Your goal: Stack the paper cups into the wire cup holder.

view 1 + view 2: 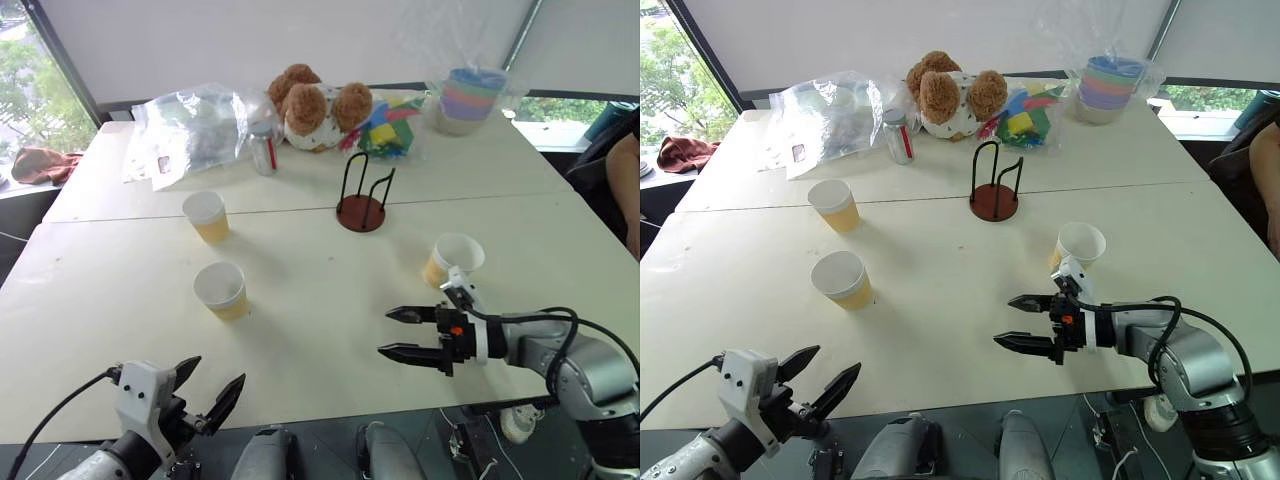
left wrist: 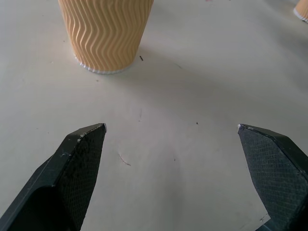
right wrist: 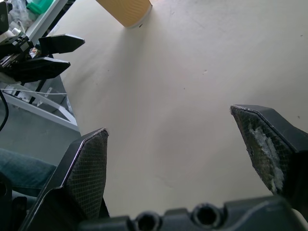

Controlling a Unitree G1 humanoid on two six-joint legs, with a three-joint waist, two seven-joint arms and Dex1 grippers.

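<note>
Three paper cups [image 1: 220, 289] standing apart on the worktop [image 1: 320, 300], empty wire cup holder [image 1: 361, 196] at twelve o'clock, left pincer [image 1: 212, 387] and right pincer [image 1: 398, 333] both wide, holding nothing.

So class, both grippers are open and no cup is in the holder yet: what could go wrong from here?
1. The right gripper hovers close to the right-hand cup; a careless approach could knock it over.
2. The wire cup holder is slim and light-looking, so lowering a cup off-centre might tip or shift it.
3. The two left-hand cups are thin paper; a hard squeeze from the left gripper could crush one.
</note>
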